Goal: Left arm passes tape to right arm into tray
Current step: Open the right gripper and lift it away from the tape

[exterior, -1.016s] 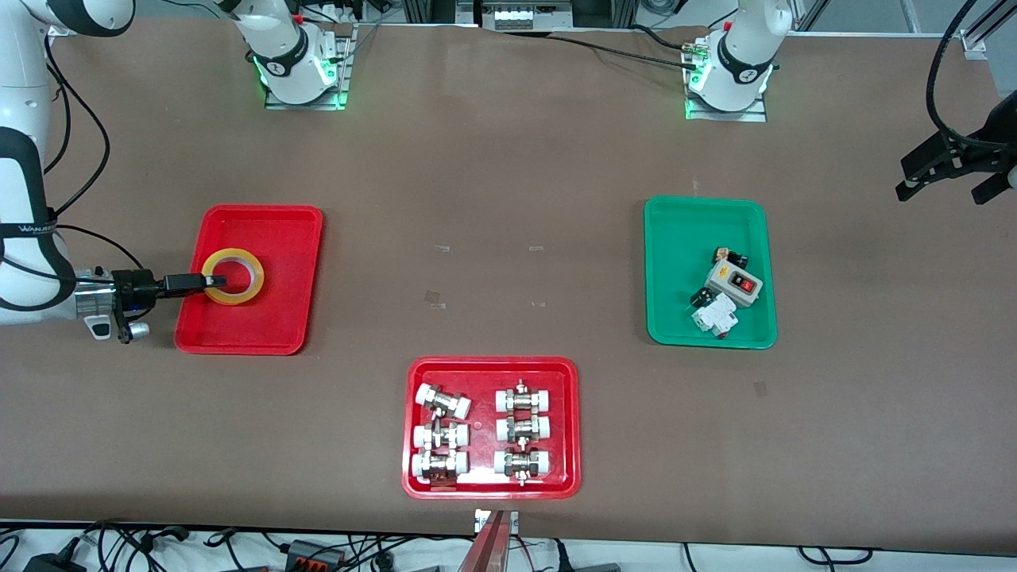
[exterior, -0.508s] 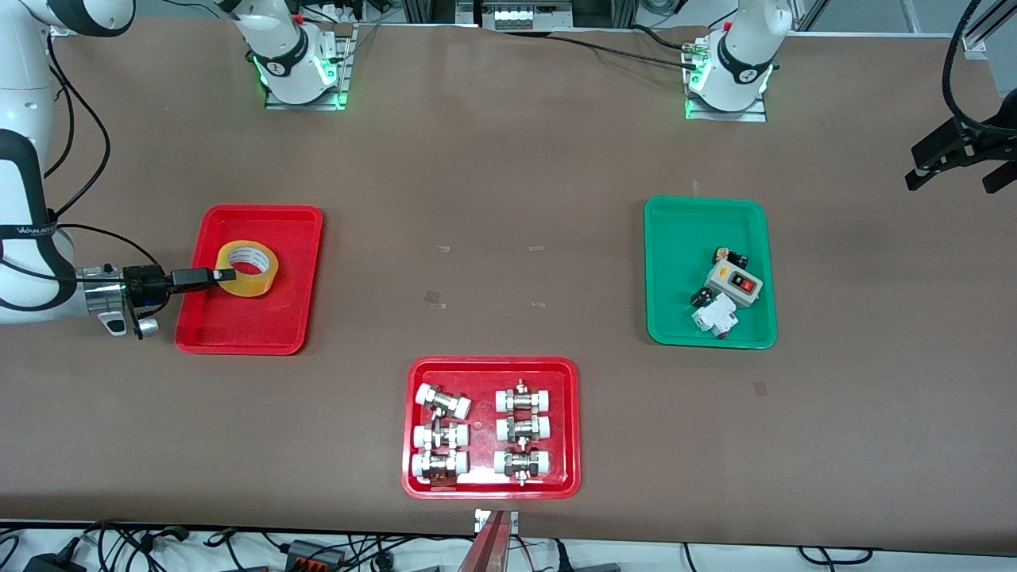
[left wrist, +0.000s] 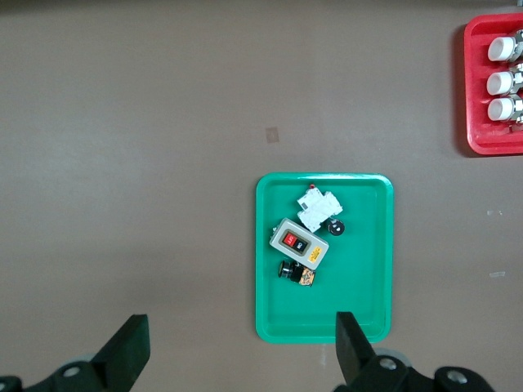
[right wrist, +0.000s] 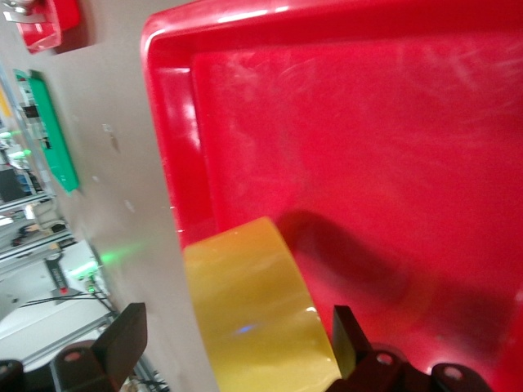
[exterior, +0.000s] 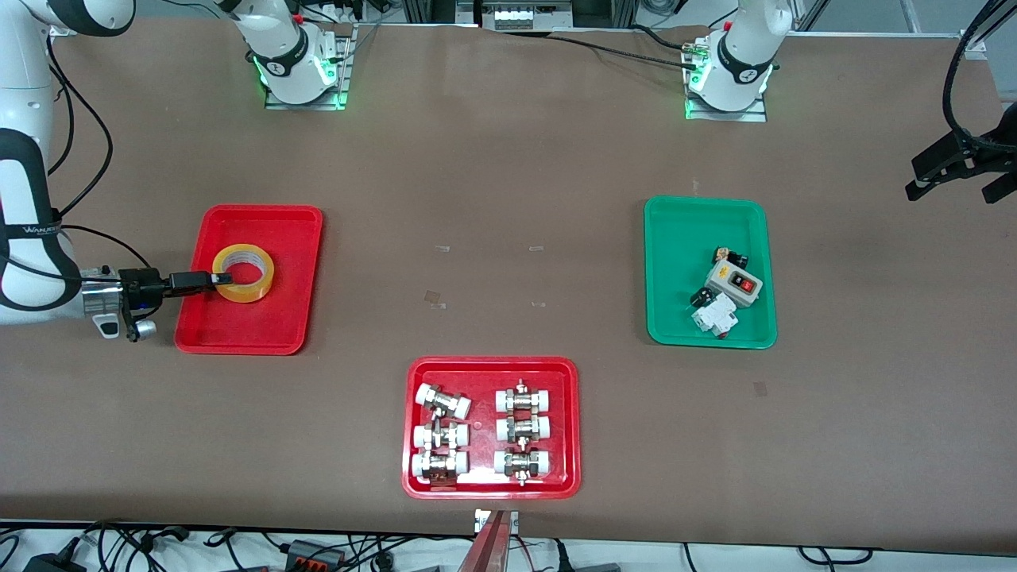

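Note:
The yellow tape (exterior: 246, 295) lies in the plain red tray (exterior: 278, 238) toward the right arm's end of the table. My right gripper (exterior: 225, 279) reaches in slanting down over the tray's rim. It is open, with its fingers spread around the roll's wall. In the right wrist view the tape (right wrist: 253, 327) fills the gap of the right gripper (right wrist: 235, 343), against the tray floor (right wrist: 368, 122). My left gripper (exterior: 953, 191) hangs open and empty high over the table at the left arm's end. In the left wrist view the left gripper (left wrist: 237, 355) holds nothing.
A green tray (exterior: 671, 238) with switch parts lies toward the left arm's end and also shows in the left wrist view (left wrist: 364, 245). A red tray (exterior: 491, 367) with several white-capped metal fittings sits near the front camera.
Half a second ago the tape stood tipped up in the tray; now it has settled lower and flatter. The right gripper stays at it. The left gripper has drifted slightly.

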You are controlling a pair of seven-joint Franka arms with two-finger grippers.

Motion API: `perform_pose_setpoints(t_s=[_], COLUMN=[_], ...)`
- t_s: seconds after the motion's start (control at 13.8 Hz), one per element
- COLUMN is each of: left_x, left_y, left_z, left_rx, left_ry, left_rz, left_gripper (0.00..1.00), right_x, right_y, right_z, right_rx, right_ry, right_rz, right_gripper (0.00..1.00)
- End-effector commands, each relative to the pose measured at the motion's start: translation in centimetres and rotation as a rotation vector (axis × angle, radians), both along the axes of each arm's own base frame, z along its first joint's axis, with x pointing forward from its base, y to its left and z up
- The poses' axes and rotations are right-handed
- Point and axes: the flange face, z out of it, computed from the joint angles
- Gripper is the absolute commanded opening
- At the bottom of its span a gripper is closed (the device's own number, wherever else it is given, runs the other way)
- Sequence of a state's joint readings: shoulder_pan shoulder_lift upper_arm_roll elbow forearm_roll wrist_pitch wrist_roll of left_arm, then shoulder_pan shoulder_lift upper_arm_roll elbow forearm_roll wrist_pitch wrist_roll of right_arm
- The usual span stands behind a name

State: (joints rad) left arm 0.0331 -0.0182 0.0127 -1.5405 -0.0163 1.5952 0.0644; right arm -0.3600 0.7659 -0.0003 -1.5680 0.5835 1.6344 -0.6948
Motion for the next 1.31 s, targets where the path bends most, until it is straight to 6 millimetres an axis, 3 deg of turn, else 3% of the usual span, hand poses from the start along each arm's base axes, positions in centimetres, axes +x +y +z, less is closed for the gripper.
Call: perform_pose_setpoints(t_s=[0.0, 0.15, 0.36, 0.58, 0.8, 0.94, 1.23], left_x=[0.2, 0.2, 0.2, 0.2, 0.2, 0.2, 0.3], left_y=[0.6, 0.7, 1.0, 0.9, 1.0, 0.5, -0.2], left_z=[0.8, 0.8, 0.8, 0.8, 0.7, 0.7, 0.5], left_rx=[0.017, 0.015, 0.01, 0.008, 0.008, 0.007, 0.004], left_ry=[0.003, 0.0, 0.0, 0.001, 0.003, 0.003, 0.011], left_rz=[-0.005, -0.004, -0.003, -0.001, 0.005, 0.005, 0.035], left_gripper=[1.0, 1.0, 1.0, 1.0, 1.0, 1.0, 1.0], right_x=[0.8, 1.4, 2.3, 4.6, 6.9, 8.0, 8.4], right_y=[0.0, 0.1, 1.9, 3.0, 5.5, 7.2, 10.6], right_z=[0.7, 1.6, 3.7, 8.7, 15.1, 18.4, 22.9], right_rx=[-0.066, -0.111, -0.133, -0.212, -0.351, -0.437, -0.603], right_ry=[-0.081, -0.118, -0.149, -0.225, -0.284, -0.29, -0.204], right_rz=[0.07, 0.105, 0.14, 0.197, 0.244, 0.218, 0.059], right_gripper=[1.0, 1.0, 1.0, 1.0, 1.0, 1.0, 1.0])
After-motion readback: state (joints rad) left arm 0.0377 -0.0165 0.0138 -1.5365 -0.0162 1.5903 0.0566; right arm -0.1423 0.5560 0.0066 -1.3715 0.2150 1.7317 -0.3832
